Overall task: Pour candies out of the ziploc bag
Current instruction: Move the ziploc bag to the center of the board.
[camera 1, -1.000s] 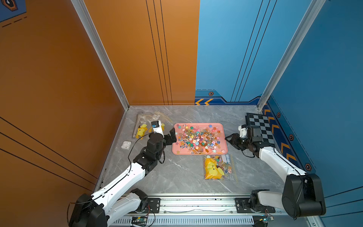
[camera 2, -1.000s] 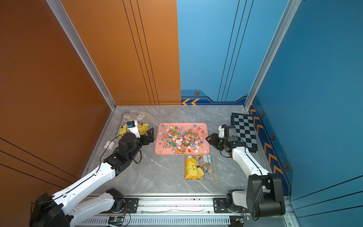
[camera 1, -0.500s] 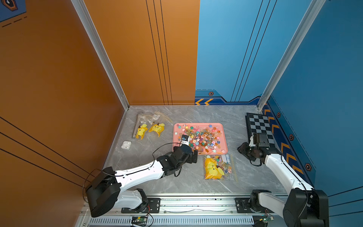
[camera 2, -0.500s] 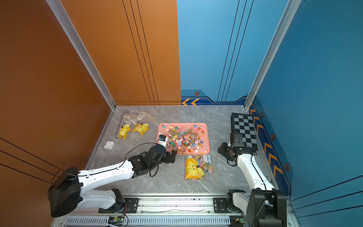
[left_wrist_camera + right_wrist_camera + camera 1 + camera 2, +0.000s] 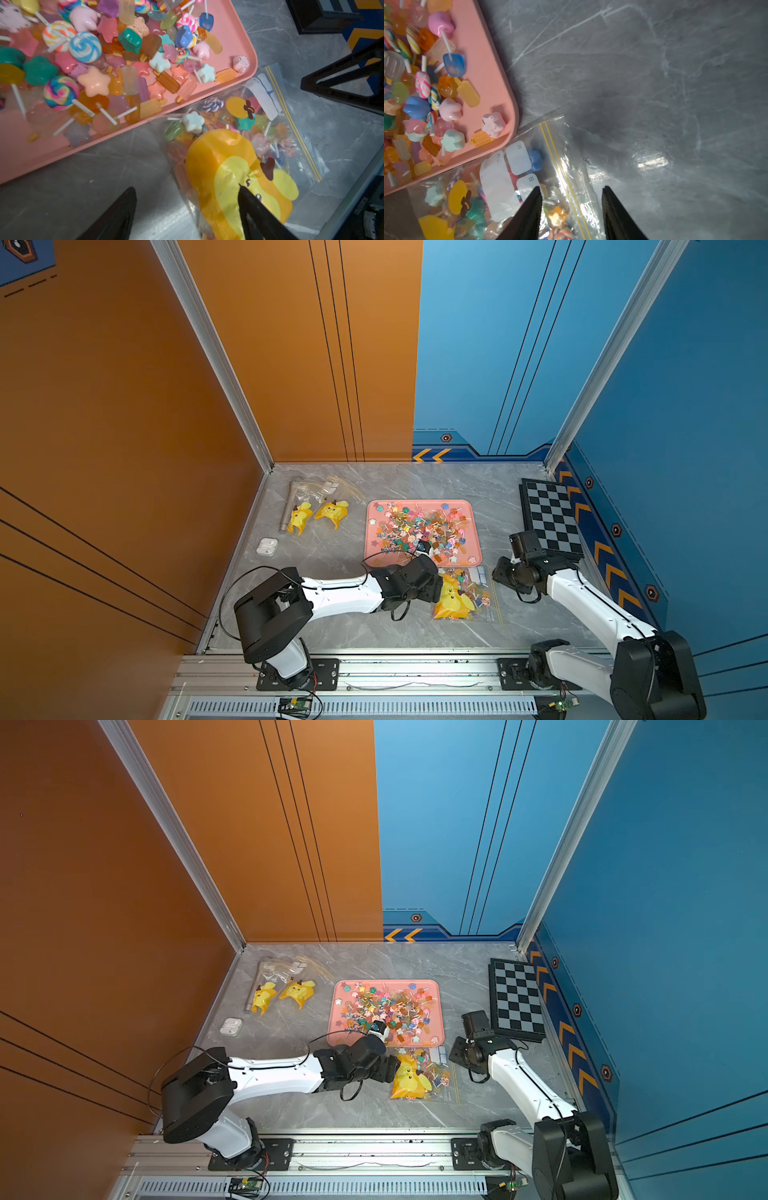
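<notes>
The clear ziploc bag (image 5: 465, 597) with a yellow duck print lies flat on the table just in front of the pink tray (image 5: 375, 549). It holds a small heap of candies (image 5: 192, 122). Many more candies (image 5: 419, 529) cover the tray. My left gripper (image 5: 187, 199) is open and straddles the bag's duck-printed end: one finger (image 5: 255, 212) sits over the print, the other over bare table. My right gripper (image 5: 571, 193) is open too, low over the opposite end, its fingers either side of the yellow zip lines (image 5: 560, 166).
A chessboard (image 5: 548, 514) lies at the right wall, close behind the right wrist. At the back left lie two empty duck-print bags (image 5: 300, 517) (image 5: 332, 511), a metal rod (image 5: 291, 506) and a white earbud case (image 5: 267, 546).
My left arm swung from the back-left bags across to the front bag, and its jaws have narrowed. My right gripper moved from beside the tray toward the front, down to the bag's zip end.
</notes>
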